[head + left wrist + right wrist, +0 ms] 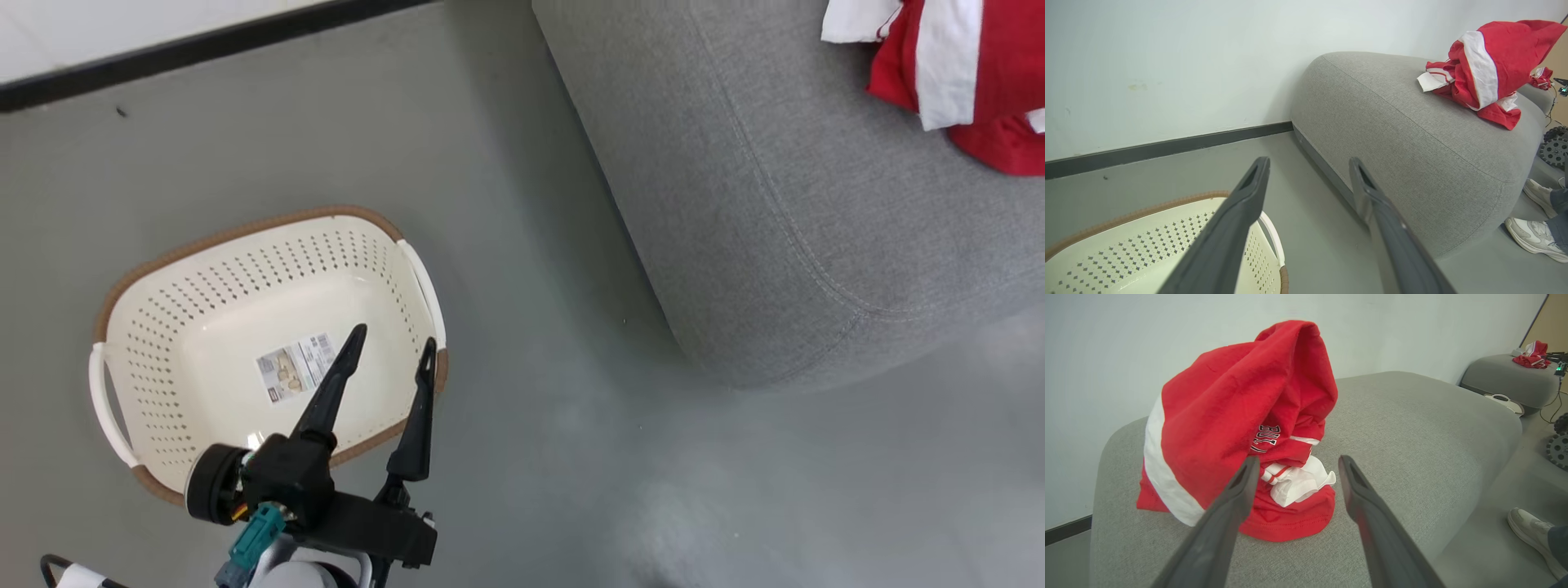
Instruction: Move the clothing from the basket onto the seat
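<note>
The cream basket [245, 229] stands on the floor at the lower left, holding just a label sticker [295, 367]. My left gripper [393, 336] hangs open over the basket's right side with nothing between its fingers; in the left wrist view the left gripper [1308, 160] points past the basket [1147, 210] toward the seat [1392, 122]. The red and white clothing [988, 65] lies heaped on the grey seat [775, 204]. My right gripper [1298, 458] is open just in front of the clothing [1229, 416], which rests on the seat [1412, 416] on its own.
Grey floor [555, 367] runs between basket and seat. A white wall with a black skirting board [204, 49] stands behind. A person's pale shoes [1535, 237] stand by the seat's far end. Another grey seat [1506, 375] carries red cloth.
</note>
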